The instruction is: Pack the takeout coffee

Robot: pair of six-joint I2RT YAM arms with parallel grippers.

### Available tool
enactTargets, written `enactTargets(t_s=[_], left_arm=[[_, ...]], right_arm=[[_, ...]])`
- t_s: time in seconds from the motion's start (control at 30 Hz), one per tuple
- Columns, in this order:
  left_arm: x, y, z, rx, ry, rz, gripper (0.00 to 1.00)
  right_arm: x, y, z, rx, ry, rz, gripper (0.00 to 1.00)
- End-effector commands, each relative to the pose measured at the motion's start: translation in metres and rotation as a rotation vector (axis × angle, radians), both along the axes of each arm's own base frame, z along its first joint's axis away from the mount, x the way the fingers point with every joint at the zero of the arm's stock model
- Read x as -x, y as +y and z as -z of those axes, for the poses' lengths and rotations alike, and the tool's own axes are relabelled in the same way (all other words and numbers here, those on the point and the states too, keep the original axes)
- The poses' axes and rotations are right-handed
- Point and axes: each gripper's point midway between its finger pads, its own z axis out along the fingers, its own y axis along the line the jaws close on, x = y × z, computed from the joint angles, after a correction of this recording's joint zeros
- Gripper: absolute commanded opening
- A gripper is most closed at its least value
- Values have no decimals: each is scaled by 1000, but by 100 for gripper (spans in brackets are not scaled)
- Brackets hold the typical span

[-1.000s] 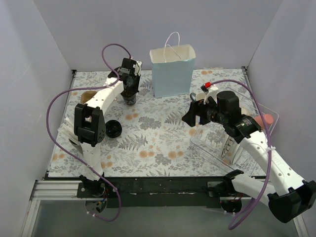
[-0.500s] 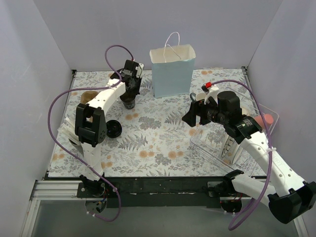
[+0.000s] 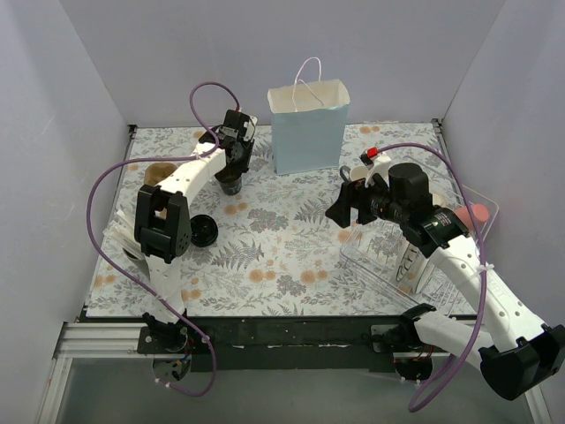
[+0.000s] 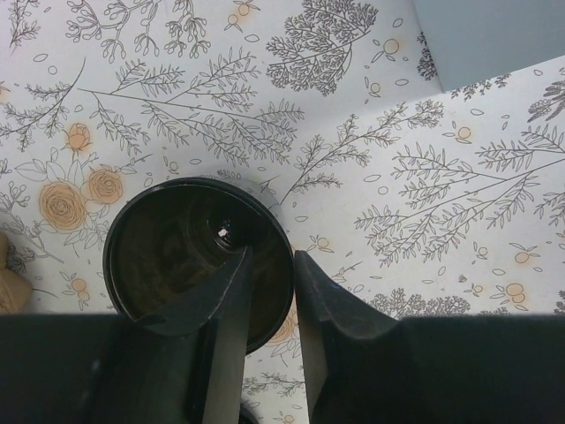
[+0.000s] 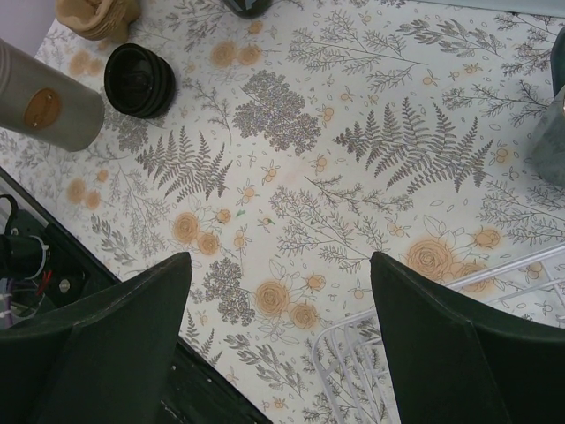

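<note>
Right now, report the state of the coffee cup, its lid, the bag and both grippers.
takeout coffee cup: upright on the table, lid off.
black lid: lying on the table, apart from the cup.
paper bag: upright, top open.
left gripper: jaws slightly parted, astride the cup's rim.
right gripper: wide open, empty, above the table.

Bare room is offered across the middle of the floral table [image 3: 282, 256], between the arms. The far side is blocked by the upright light-blue paper bag [image 3: 309, 128], whose mouth is open upward. The takeout coffee [image 3: 231, 183], just left of the bag, is covered from above by the left gripper [image 4: 272, 283]. The near left is obstructed by a round black lid [image 3: 203, 231], the near right by a clear container [image 3: 388, 261].
</note>
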Motion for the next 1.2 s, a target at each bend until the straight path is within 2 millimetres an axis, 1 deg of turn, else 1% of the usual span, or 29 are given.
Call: enactTargets(t_s=[0.0, 0.13, 0.17, 0.23, 0.27, 0.3, 0.53, 0.67, 0.73, 0.83, 1.03, 1.17], left_arm=[[-3, 2, -10, -15, -37, -3, 24], [-3, 2, -7, -18, -33, -4, 21], [-4, 2, -8, -18, -36, -3, 17], [-4, 1, -8, -17, -35, -2, 13], [-4, 1, -8, -16, -37, 0, 8], [-4, 0, -7, -10, -33, 6, 6], [-2, 2, -3, -21, -24, -2, 6], [-3, 4, -3, -28, -28, -5, 6], [-2, 3, -3, -28, -26, 0, 0], [-4, 4, -8, -29, -36, -4, 0], [-6, 9, -30, -55, -89, -34, 0], [-7, 9, -38, -64, -110, -37, 0]], right_arm=[[-2, 1, -19, -19, -46, -8, 89], [-2, 1, -20, -20, -49, -7, 89], [-2, 0, -20, -19, -47, -5, 89], [-2, 1, -18, -18, -42, -6, 89], [-2, 0, -17, -16, -42, -7, 89], [-2, 0, -16, -16, -42, -7, 89], [-2, 0, -16, -17, -41, -6, 89], [-1, 0, -15, -16, -42, -7, 89], [-1, 0, -15, -14, -44, -7, 89], [0, -1, -14, -14, -42, -6, 89], [0, -1, -15, -16, -44, -7, 89], [0, 0, -14, -17, -40, -10, 89]])
